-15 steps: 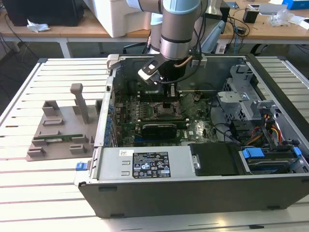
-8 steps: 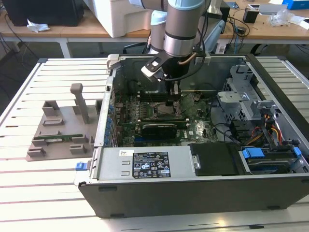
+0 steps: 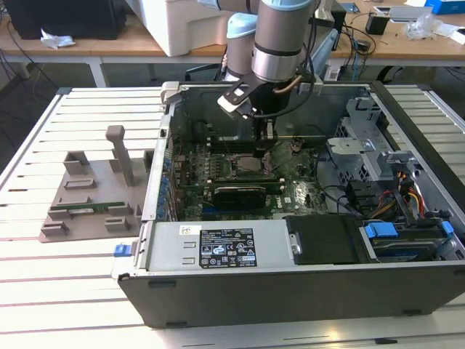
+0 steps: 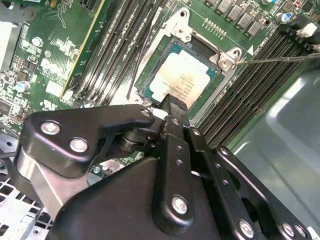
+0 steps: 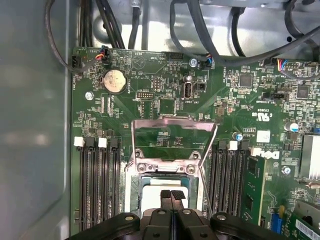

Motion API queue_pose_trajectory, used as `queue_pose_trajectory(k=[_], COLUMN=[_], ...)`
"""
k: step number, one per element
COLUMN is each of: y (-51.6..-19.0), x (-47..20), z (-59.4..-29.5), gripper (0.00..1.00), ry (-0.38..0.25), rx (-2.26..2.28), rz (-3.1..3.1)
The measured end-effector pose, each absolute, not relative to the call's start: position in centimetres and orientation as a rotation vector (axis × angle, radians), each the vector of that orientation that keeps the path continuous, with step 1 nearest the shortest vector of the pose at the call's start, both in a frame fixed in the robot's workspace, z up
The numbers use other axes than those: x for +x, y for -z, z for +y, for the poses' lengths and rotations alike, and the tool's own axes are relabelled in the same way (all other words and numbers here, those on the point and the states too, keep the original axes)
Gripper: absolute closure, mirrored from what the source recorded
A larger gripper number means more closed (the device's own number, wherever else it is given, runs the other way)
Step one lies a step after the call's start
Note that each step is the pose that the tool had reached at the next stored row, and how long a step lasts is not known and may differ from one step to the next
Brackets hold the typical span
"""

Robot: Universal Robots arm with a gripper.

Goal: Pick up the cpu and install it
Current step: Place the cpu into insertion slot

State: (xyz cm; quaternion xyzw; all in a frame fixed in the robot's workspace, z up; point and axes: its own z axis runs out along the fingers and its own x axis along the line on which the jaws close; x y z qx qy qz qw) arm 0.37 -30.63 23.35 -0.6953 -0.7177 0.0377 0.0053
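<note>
Exterior view, case: the open grey metal computer case lies on a slatted white table, with the green motherboard facing up.
Exterior view, arm: the black two-fingered gripper reaches down inside the case, just above the socket where the cpu lies.
Second wrist view, cpu: the cpu, a small flat square chip with a silver-white metal top, lies in the socket between rows of black memory slots.
Second wrist view, gripper: the gripper is clenched with nothing between its fingers. The tip is at the chip's near edge, and contact cannot be confirmed.
First wrist view, gripper: the gripper has its fingertips pressed together over the cpu.
First wrist view, frame: the thin silver metal retention frame stands swung open beyond the socket.
Step in hand: seating the chip, as I judge it.
Doing it well: probably a light, straight-down touch with no sideways drag, the chip flat and square in the socket, and the tip kept clear of the open frame.
</note>
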Motion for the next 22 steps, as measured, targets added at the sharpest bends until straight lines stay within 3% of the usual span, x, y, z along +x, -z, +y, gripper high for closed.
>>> queue_pose_trajectory(k=[14,22], y=[-28.3,-28.7], x=[0.4,0.4], z=[-30.6,-30.6], gripper=[0.89,0.89], ry=[-0.118,-0.118], rx=[-2.177,-2.177], rz=[-2.247,-2.247])
